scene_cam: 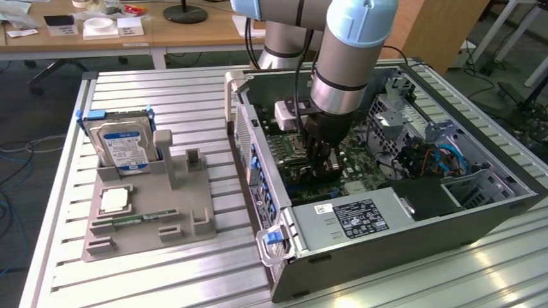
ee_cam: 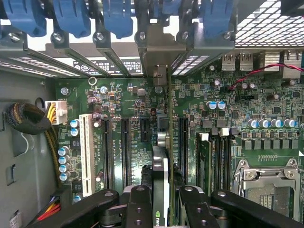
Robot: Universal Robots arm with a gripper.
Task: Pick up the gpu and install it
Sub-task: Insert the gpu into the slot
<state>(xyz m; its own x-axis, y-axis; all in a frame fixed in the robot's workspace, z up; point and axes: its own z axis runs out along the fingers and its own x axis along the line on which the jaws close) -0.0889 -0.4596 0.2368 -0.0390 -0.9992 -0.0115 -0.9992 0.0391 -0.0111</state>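
The gpu (ee_cam: pixel 161 175) appears edge-on in the wrist view, a thin card with a black cooler, standing upright over the green motherboard (ee_cam: pixel 228 123). My gripper (ee_cam: pixel 161 209) is shut on it, one black finger (ee_cam: pixel 137 204) on each side. The card lines up with a slot between the black expansion slots (ee_cam: pixel 124 142), and its metal bracket reaches the case's rear openings (ee_cam: pixel 159 52). How deep it sits in the slot I cannot tell. In the exterior view my gripper (scene_cam: pixel 328 165) is low inside the open computer case (scene_cam: pixel 385 218), close above the motherboard.
Blue slot latches (ee_cam: pixel 71 16) line the case's rear wall. Memory sticks (ee_cam: pixel 204 156) and the CPU socket (ee_cam: pixel 266 185) lie beside the card. In the exterior view's left, a grey holder (scene_cam: pixel 145 224) carries a hard drive (scene_cam: pixel 124 147), a chip (scene_cam: pixel 115 200) and a memory stick (scene_cam: pixel 137 219).
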